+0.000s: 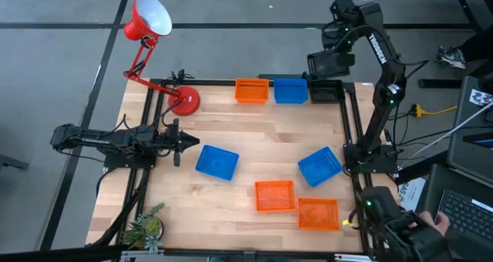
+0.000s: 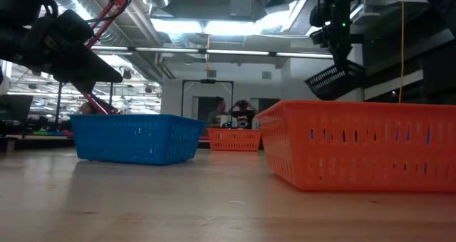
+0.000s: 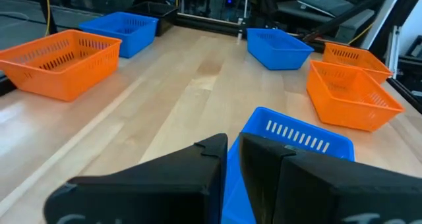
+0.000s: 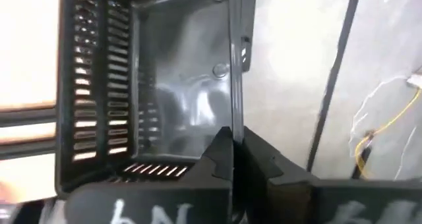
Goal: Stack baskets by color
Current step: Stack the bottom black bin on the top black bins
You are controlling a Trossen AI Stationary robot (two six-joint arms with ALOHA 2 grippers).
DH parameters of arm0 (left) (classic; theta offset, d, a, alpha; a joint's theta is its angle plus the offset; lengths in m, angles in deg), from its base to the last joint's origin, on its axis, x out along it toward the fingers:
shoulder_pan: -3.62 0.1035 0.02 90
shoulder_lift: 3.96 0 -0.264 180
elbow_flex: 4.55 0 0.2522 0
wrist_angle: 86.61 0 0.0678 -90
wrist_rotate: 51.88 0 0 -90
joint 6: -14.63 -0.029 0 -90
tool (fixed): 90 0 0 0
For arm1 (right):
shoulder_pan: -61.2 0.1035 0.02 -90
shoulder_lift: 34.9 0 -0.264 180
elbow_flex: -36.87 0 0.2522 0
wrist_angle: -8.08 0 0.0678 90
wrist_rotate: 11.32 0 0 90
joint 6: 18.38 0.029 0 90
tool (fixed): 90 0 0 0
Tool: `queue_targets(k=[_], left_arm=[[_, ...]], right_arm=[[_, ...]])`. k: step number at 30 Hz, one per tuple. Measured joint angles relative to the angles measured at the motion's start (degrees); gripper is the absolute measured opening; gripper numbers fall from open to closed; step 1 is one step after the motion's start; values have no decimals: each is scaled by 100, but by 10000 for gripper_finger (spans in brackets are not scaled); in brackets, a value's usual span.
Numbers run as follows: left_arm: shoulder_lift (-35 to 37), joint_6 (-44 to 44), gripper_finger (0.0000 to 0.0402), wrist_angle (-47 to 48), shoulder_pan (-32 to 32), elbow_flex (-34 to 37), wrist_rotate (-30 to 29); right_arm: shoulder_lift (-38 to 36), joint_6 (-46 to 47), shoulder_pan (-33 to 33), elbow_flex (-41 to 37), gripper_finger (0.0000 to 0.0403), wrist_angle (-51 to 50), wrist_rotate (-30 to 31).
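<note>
Seven baskets sit empty on the desk — orange (image 1: 251, 91), blue and black (image 1: 290, 91) at the far edge, others mid-desk and toward the near right corner. The right gripper (image 4: 232, 151) holds a black basket (image 4: 158, 85) aloft — clamped on its rim. The left gripper (image 1: 187, 143), nearly closed, hovers beside a blue basket (image 1: 216, 162).

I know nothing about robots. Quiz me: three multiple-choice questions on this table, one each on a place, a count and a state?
1. Where is the red desk lamp?
A. far left corner
B. near right corner
C. table centre

2. How many orange baskets are in the overhead picture?
A. one
B. three
C. five

3. The right gripper is:
A. wide open, empty
B. shut on a black basket
C. holding a blue basket

Answers: 1 A, its base sits there. 2 B, one far, two near. 3 B, its fingers pinch the basket's rim.
</note>
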Motion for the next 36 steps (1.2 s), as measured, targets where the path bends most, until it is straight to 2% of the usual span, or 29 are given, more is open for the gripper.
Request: queue_targets(k=[4, 13, 16, 23, 36], left_arm=[[0, 2, 31, 1, -1, 0, 2], [0, 4, 31, 0, 0, 0, 2], [0, 6, 31, 2, 0, 0, 3], [0, 6, 31, 0, 0, 2, 5], [0, 11, 31, 1, -1, 1, 5]], right_arm=[[-5, -69, -123, -255, 2, 19, -145], [6, -78, -164, -1637, 2, 18, -52], [6, -63, -165, -1762, 2, 24, 27], [6, 82, -167, -1847, 2, 366, -254], [6, 44, -185, -2673, 2, 1166, -256]])
